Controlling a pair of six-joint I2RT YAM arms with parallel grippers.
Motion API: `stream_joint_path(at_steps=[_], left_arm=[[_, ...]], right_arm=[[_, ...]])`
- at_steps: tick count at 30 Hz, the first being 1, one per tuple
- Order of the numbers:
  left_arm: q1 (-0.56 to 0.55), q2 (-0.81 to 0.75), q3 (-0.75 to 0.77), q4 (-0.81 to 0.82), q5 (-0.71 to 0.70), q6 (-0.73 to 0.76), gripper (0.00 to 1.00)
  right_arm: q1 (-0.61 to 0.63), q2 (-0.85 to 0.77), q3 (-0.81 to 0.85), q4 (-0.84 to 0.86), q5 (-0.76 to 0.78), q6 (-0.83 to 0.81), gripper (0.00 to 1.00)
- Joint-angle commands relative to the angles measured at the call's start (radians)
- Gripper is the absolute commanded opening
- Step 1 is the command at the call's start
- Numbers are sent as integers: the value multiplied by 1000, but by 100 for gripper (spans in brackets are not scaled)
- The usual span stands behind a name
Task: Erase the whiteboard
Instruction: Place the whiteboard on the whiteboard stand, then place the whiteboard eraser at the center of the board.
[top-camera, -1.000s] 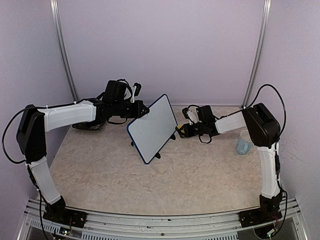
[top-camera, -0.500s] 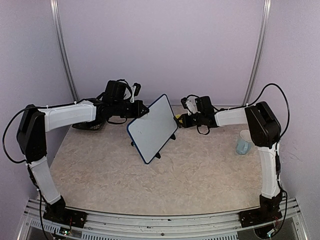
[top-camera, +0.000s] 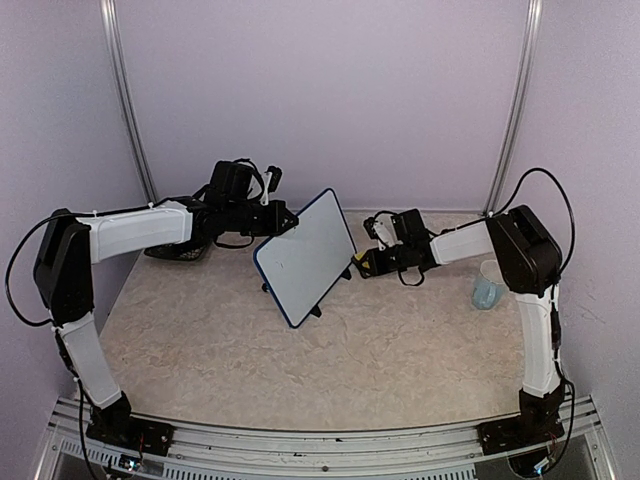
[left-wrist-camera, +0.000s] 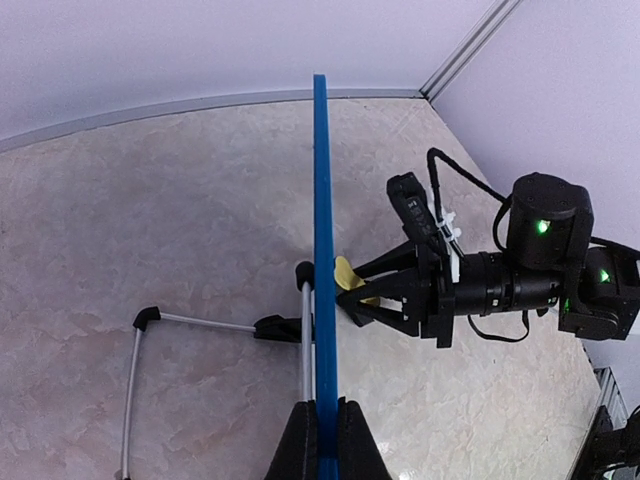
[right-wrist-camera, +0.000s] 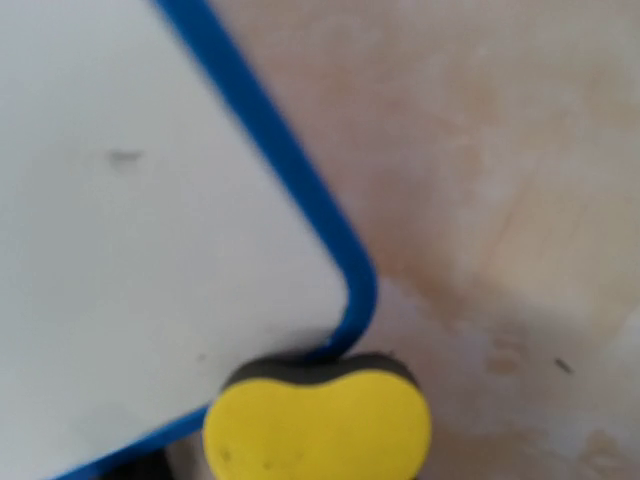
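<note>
The small rectangular whiteboard with a glossy white face and dark-blue frame (top-camera: 305, 258) is seen standing tilted on the marbled beige worktop (top-camera: 300, 370), at the centre of the top view. Its upper-left edge is gripped by the clenched left claw (top-camera: 290, 222). A yellow rounded sponge (right-wrist-camera: 318, 425) is grasped by the right claw (top-camera: 362, 262) and held right at the board's rounded corner, at the bottom of the right wrist view.

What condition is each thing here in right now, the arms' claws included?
Blue-framed white rectangular whiteboard: propped tilted, upper edge gripped.
Left gripper: shut on the whiteboard's frame.
Yellow foam sponge: held, by the board's corner.
Right gripper: shut on the sponge.
Pale blue cup: upright.
</note>
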Motion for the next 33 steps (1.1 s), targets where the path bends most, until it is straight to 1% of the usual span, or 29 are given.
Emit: stream_joint_path(at_steps=[1,3,6,8,11,13,15,17,20,24,27,28,29,33], left_arm=[[8,35,11,7,13,15,0],[11,32,11,7,9,16,0],[14,28,10,6,8,16,0],[18,27,10,7,6,15,0],[23,24,11,7,4,15,0],[28,24,12,7,3,15,6],[32,23,11,8,3,-11,13],[35,22,12,10,5,-14,17],[39,20,16,11,3,-18,22],[45,4,19,9,0,-29,28],[45,-25,20,4,-15,-37,36],[46,-39,20,-2,-21,-41,39],[47,-55,20,-5,-26,-43,43],[48,-135,15,-16,-48,-49,52]], right_arm=[[4,-103,-89,-47,68,-12,0],[0,-172,-141,-52,118,11,0],[-4,-270,-236,-37,138,57,0],[-4,-303,-279,-55,134,77,0],[-2,-308,-316,-116,164,83,0],[-2,-313,-347,-154,212,80,0],[-2,-324,-372,-173,240,80,2],[-2,-341,-392,-179,244,79,5],[-1,-366,-409,-181,237,79,13],[4,-378,-404,-191,233,82,30],[7,-383,-384,-217,233,83,41],[9,-388,-380,-223,234,82,47],[11,-394,-376,-229,241,82,50],[12,-371,-338,-292,321,85,59]])
